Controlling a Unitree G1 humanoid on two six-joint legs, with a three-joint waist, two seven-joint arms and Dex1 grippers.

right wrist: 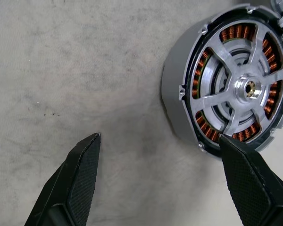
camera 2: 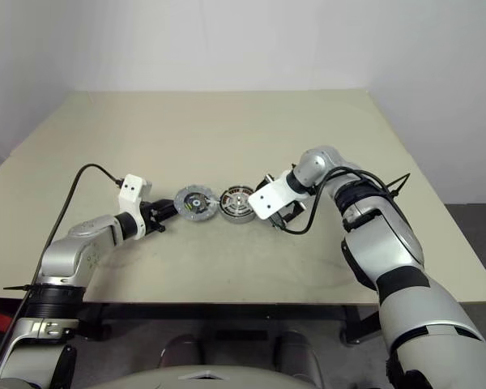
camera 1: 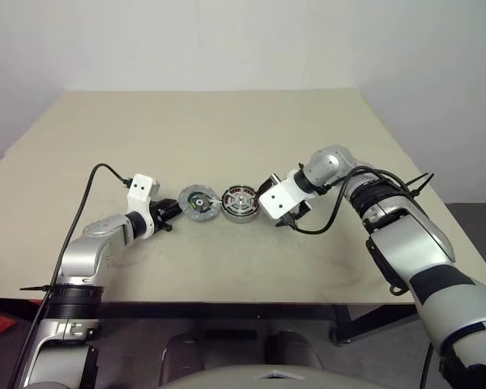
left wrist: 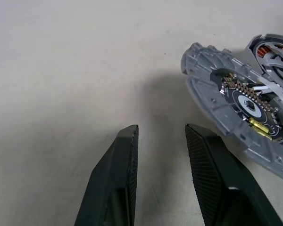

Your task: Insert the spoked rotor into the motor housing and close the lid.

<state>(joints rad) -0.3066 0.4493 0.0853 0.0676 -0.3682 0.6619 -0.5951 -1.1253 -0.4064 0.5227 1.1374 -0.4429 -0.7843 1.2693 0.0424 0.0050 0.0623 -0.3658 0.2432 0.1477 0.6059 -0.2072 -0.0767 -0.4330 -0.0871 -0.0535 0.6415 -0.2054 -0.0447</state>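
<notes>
The motor housing [right wrist: 177,113] is a grey round cup lying on the table, with copper windings around its inside. The spoked rotor [right wrist: 249,88] sits in it, its silver spokes and hub facing up. My right gripper [right wrist: 160,139] hangs open just beside the housing. One of its fingertips [right wrist: 236,155] is at the housing's rim, and nothing is between the fingers. The lid [left wrist: 240,103] lies left of the housing with its dark inside up. My left gripper [left wrist: 161,128] rests low by the lid's left side, open and holding nothing.
The beige table [camera 1: 227,130] stretches bare behind the parts, and its front edge [camera 1: 227,301] runs close below both arms. A black cable [camera 1: 89,182] loops from the left wrist, and another [camera 1: 340,203] hangs off the right forearm.
</notes>
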